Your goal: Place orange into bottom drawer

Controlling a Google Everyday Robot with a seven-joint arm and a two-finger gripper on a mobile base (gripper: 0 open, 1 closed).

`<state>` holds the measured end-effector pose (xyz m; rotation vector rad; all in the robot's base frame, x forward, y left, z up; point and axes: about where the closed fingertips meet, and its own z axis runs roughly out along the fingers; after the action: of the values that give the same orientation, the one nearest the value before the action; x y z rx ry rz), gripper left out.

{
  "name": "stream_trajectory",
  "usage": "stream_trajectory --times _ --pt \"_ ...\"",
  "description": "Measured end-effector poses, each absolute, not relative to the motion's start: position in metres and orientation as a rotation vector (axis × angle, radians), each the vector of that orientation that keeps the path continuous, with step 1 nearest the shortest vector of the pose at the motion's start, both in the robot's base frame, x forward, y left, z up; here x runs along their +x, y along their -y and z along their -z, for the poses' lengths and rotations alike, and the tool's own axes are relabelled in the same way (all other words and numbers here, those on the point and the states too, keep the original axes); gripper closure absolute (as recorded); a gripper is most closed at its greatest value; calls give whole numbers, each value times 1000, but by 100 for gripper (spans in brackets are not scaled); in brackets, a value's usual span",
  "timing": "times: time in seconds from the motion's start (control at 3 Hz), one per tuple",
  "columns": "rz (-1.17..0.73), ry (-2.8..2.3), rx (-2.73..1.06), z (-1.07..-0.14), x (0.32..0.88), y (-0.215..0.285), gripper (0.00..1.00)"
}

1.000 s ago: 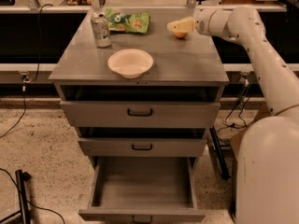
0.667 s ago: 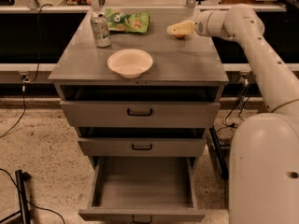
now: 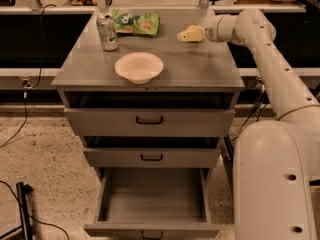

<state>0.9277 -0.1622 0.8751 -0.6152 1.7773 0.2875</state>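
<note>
The bottom drawer (image 3: 152,199) is pulled out toward 6 o'clock and shows a bare, flat grey floor between straight grey walls. The white bowl (image 3: 139,66) sits just on the 6 o'clock side of the cabinet top's (image 3: 200,69) centre, and its smooth pale inside and the outside of its near wall show. The top drawer (image 3: 149,121) and middle drawer (image 3: 151,157) show only their fronts, each with a small dark handle and a dark gap above it.

The gripper (image 3: 189,34) is low over the cabinet top at about 2 o'clock, near the back right corner. Whether it is spread or closed cannot be told. A small rounded orange-toned patch, apparently the orange (image 3: 192,29), lies against the gripper; whether it is gripped is unclear.

The white arm (image 3: 270,64) runs past the cabinet's right edge at 3 o'clock down to the robot's smooth, rounded body (image 3: 272,184), which stands just beside the open drawer's right wall. The drawer's mouth is open from above.

A shiny soda can (image 3: 107,31) stands upright at 10 o'clock, with a crinkled green bag (image 3: 136,22) just beside it at 11 o'clock. The floor (image 3: 45,154) is speckled.
</note>
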Motion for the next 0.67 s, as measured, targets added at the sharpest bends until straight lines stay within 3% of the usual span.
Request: stream_trajectory --times 0.33,0.67 --pt "-220 -1784 -659 -869 936 160 0" --pt "-193 -1799 -675 -859 940 160 19"
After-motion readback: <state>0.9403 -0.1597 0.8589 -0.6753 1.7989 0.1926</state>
